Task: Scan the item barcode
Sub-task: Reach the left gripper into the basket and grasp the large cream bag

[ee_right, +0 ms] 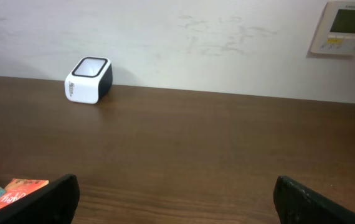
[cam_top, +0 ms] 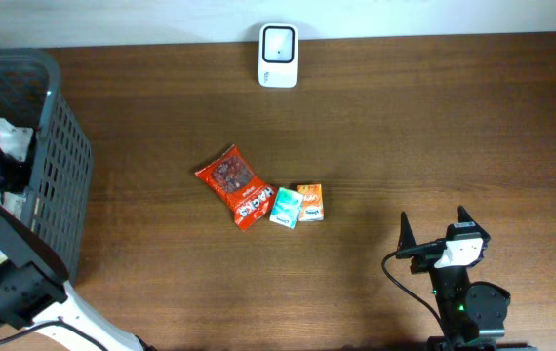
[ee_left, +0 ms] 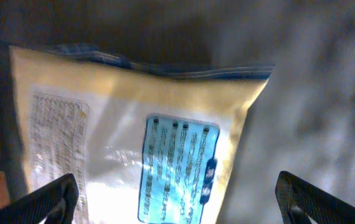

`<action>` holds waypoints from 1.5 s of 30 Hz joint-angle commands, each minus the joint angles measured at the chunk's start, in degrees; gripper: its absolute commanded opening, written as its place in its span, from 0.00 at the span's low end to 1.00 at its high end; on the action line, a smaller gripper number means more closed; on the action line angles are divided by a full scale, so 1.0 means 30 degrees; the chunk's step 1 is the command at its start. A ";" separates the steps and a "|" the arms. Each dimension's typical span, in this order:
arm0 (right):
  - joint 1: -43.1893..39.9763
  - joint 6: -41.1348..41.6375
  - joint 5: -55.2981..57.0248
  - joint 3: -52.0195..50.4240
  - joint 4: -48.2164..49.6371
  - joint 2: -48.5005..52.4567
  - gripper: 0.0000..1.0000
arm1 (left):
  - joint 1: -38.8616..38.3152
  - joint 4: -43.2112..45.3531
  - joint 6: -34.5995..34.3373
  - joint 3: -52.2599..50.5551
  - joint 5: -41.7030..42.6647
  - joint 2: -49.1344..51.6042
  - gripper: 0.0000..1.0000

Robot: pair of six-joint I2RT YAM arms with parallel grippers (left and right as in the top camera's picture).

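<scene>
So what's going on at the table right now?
Nothing is being scanned yet. The left gripper hangs open at the basket, above a cream pouch with a blue label, not gripping it. The right gripper sits open and empty at the near right of the table. A red snack bag, teal packet and orange packet lie mid-table; the white scanner stands at the far edge.

A brown wooden table (cam_top: 405, 127) carries a white scanner (cam_top: 279, 56) at its far edge, a mesh basket (cam_top: 63, 166) at the left edge, and a red bag (cam_top: 235, 185), teal packet (cam_top: 286, 207) and orange packet (cam_top: 309, 203) in a row near the middle
</scene>
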 commanded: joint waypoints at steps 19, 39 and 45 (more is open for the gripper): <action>0.0117 0.0080 0.0102 -0.0138 -0.0022 -0.0138 0.99 | 0.1355 0.1690 0.2346 -0.2980 -0.2142 0.0510 0.13; 0.0117 0.0080 0.0095 -0.0138 -0.0022 -0.0138 0.98 | 0.0867 0.1996 -0.4138 0.0583 0.1749 -0.2718 0.00; 0.0117 0.0080 0.0095 -0.0138 -0.0022 -0.0138 0.99 | -0.0437 0.2455 -0.4823 0.1967 0.1698 -0.5676 0.00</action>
